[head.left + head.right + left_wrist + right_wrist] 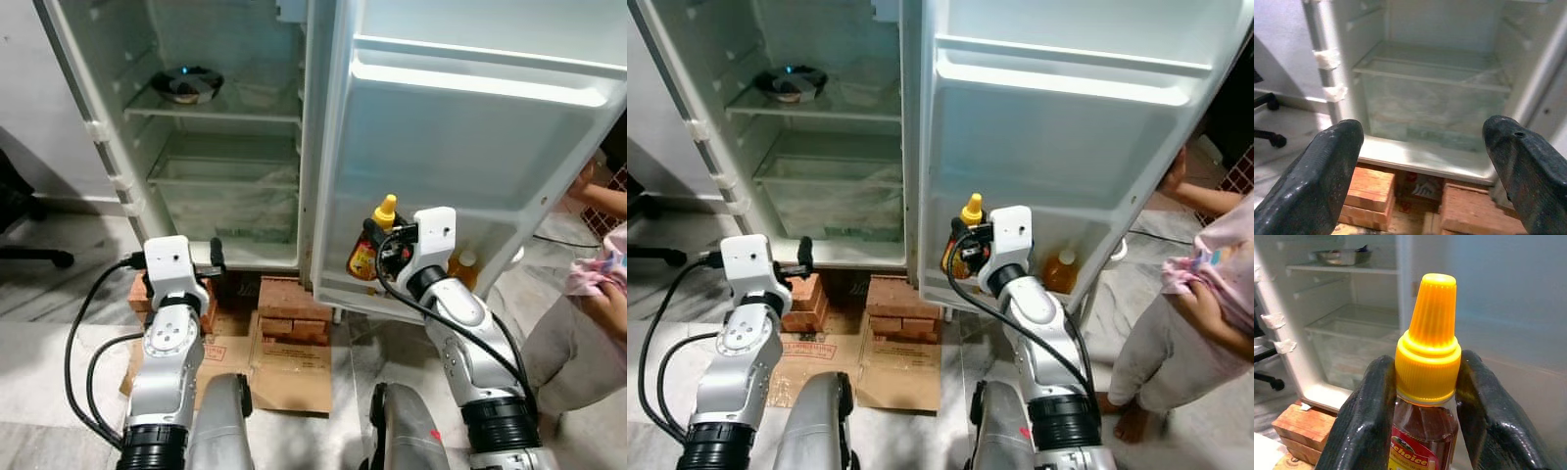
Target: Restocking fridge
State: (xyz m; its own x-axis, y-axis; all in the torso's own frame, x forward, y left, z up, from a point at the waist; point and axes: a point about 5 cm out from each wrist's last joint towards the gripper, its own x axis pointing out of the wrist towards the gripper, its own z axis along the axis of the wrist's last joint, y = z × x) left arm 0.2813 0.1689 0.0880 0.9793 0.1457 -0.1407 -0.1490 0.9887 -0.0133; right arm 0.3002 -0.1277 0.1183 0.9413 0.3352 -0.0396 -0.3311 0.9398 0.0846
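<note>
My right gripper [375, 242] is shut on a sauce bottle [368, 251] with a yellow cap [1429, 340] and a red label, holding it upright at the lowest shelf of the open fridge door [470, 147]. In the right wrist view both black fingers [1367, 416] press the bottle's neck. A second amber bottle [463, 268] stands in that door shelf to the right. My left gripper [214, 262] is open and empty, low in front of the fridge [225, 108], facing the clear crisper drawer [1430, 105].
A dark metal bowl [186, 84] sits on the fridge's upper glass shelf. Red bricks [291, 305] prop up the fridge, with flattened cardboard [284, 367] on the floor. A person [1190, 304] stands at the right, one hand on the door edge. A chair base [34, 255] is far left.
</note>
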